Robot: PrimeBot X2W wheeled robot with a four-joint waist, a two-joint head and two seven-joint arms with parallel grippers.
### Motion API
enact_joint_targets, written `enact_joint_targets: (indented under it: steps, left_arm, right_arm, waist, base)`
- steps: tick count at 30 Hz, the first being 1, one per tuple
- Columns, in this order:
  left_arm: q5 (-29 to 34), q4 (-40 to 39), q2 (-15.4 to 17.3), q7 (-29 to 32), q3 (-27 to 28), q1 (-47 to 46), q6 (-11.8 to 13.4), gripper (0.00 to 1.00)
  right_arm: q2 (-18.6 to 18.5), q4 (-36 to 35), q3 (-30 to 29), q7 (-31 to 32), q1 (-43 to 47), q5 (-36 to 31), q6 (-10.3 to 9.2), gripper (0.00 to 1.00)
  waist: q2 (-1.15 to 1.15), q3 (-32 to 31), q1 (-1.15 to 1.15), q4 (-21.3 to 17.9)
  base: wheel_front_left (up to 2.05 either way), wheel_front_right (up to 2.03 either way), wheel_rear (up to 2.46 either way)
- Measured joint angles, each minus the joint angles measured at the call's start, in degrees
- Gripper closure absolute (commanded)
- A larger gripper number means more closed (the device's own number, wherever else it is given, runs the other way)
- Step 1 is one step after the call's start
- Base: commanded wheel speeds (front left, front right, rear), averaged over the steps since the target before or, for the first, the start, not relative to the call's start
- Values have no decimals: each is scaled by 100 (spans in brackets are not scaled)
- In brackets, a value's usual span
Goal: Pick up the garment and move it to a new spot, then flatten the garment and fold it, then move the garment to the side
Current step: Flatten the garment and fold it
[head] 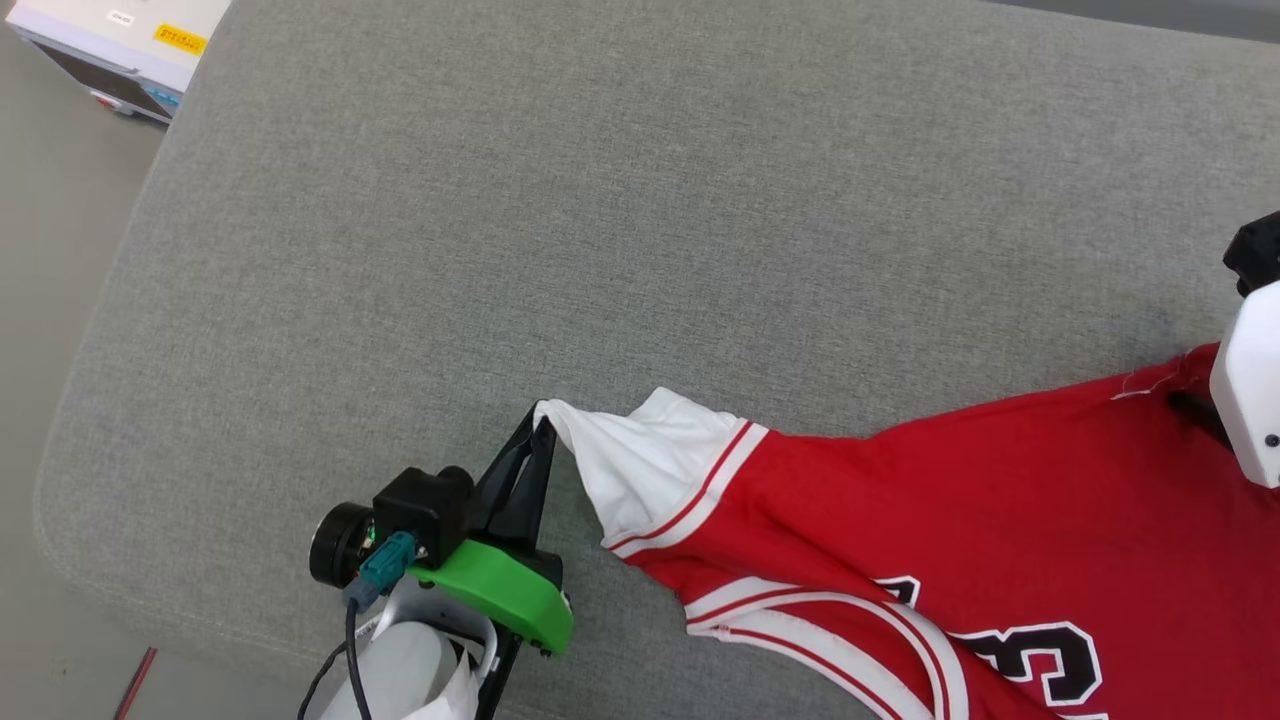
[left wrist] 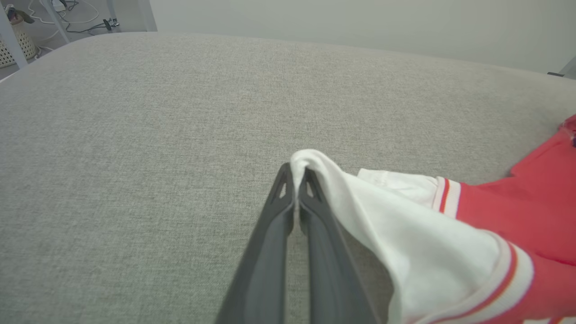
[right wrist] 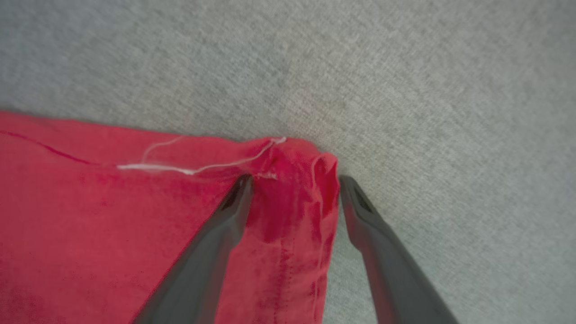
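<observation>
- Nearest, at the bottom edge of the head view, the left gripper rises from a green bracket. A black camera block and a dark cable sit beside the bracket.
- Its two dark fingers are pressed tight together and pinch the tip of the white sleeve. The left wrist view shows the white cloth folded over the fingertips and clamped between them.
- The pinched tip is clear of the surface.
- The garment, a red jersey, lies on the near right part of the grey cushion. It stretches from the pinched sleeve across to the right edge of the head view.
- Red-white striped trim borders the sleeve. Black-and-white lettering faces up at the lower right, cut off by the frame.
- Farther right, the right arm's pale housing stands over the garment's far red corner.
- The right gripper is spread wide and holds nothing. One finger lies over red cloth and the other over bare cushion just beside the hemmed edge, with the bunched corner between them.
- A loose white thread trails along the hem.
- Beyond the cushion's far left corner, a white box with a yellow label sits on the floor.
</observation>
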Motion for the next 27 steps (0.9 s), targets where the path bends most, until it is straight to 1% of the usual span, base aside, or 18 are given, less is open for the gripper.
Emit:
enact_joint_targets:
  steps: [2, 3, 4, 5, 12, 17, 22, 25, 27]
  left_arm:
    - [31, 10, -37, 0, 12, -1, -10, 100]
    - [36, 15, -54, 0, 22, -1, -11, 100]
    - [41, 19, -59, 0, 35, -1, -20, 100]
    - [48, 21, -60, 0, 64, 0, -26, 100]
    - [151, 23, -40, -1, 175, 10, -60, 100]
    - [234, -76, 127, 0, 249, 10, -87, 100]
    - [256, -301, 374, 19, 376, -170, -127, 100]
    - [242, -514, 508, 137, 503, -454, -134, 100]
    - [158, -699, 573, 200, 593, -738, -183, 100]
  right_arm:
    - [-70, 111, 138, -48, -40, 80, 0, 0]
    - [-92, 149, 185, -94, -70, 127, 1, 7]
    - [-101, 169, 218, -158, -82, 165, 2, 76]
    - [-107, 189, 258, -276, -83, 207, 2, 100]
    - [-76, 248, 419, -1348, -118, 627, 1, 100]
    - [-163, -38, 394, -2125, -105, 750, 1, 100]
    - [-254, -410, 166, -2777, -75, 833, 1, 100]
    - [-257, -635, -43, -3081, -77, 840, 1, 100]
    - [-249, -812, -201, -3226, -77, 821, 1, 100]
  waist:
    - [0, 30, 0, 44]
    - [0, 38, 0, 59]
    - [0, 37, 0, 62]
    - [0, 34, 0, 54]
    - [0, -171, 0, -86]
    - [0, -465, 0, -217]
    - [0, -777, 0, -369]
    - [0, -929, 0, -501]
    - [0, -1019, 0, -603]
  base:
    - [0, 0, 0]
    - [0, 0, 0]
    - [0, 0, 0]
    - [0, 0, 0]
    - [0, 0, 0]
    - [0, 0, 0]
    - [0, 0, 0]
    - [0, 0, 0]
    - [0, 0, 0]
